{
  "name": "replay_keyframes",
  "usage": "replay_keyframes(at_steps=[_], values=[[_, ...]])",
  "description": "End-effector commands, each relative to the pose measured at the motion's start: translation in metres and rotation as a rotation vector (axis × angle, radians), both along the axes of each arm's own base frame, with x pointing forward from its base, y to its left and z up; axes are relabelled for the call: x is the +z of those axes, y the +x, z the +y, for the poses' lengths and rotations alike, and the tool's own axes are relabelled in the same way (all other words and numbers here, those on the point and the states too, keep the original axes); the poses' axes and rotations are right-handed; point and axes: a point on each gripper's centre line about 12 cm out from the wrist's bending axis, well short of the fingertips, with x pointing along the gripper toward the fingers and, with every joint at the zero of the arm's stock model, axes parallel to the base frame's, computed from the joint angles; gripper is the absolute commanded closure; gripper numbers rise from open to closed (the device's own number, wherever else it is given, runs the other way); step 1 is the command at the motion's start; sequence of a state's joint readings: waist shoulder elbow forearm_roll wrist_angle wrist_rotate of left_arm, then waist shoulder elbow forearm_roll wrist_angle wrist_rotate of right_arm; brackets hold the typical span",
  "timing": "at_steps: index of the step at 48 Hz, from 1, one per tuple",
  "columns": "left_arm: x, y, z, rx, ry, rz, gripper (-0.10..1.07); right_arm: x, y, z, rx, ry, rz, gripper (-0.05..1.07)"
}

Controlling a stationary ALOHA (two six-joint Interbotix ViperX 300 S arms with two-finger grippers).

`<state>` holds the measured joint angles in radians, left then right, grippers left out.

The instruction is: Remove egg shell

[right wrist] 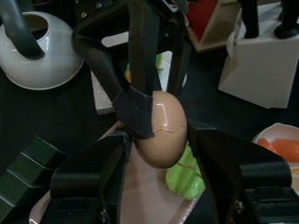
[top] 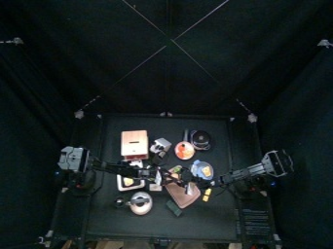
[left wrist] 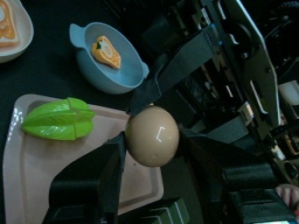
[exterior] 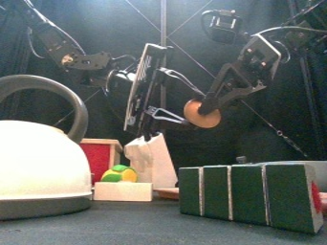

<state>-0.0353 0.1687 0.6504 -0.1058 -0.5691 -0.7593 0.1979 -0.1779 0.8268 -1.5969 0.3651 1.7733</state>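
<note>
You have a tan egg (right wrist: 163, 127) with thin dark crack lines, clamped by black jaws. Below it lies a pale pink tray (left wrist: 82, 171) with a bright green star-shaped piece (left wrist: 61, 119). Nearby you see a light blue bowl (left wrist: 87, 70), a white kettle (exterior: 38, 170) with a grey handle, and dark green blocks (exterior: 250, 194).

Dim pen; overhead backlight; wrist foregrounds blurred.
</note>
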Motion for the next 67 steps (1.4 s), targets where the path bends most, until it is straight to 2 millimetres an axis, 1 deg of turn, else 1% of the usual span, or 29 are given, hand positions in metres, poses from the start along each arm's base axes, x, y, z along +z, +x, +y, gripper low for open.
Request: replay_keyframes(at_steps=[1, 21, 29, 60, 67], values=[[0.017, 0.002, 0.0, 0.0, 0.003, -0.051, 0.4, 0.01, 0.004, 0.0, -0.003, 0.006, -0.029, 0.2], [0.014, -0.005, 0.001, -0.002, 0.009, -0.037, 0.4, 0.007, 0.001, -0.002, -0.018, 0.012, -0.02, 0.2], [0.017, -0.008, 0.001, -0.003, 0.01, -0.041, 0.4, 0.007, 0.001, -0.002, -0.018, 0.009, -0.021, 0.2], [0.014, -0.008, 0.001, -0.003, 0.01, -0.034, 0.4, 0.005, -0.001, -0.002, -0.016, 0.008, -0.015, 0.22], [0.013, -0.011, 0.001, -0.003, 0.01, -0.029, 0.4, 0.003, -0.003, -0.002, -0.02, 0.011, -0.008, 0.22]])
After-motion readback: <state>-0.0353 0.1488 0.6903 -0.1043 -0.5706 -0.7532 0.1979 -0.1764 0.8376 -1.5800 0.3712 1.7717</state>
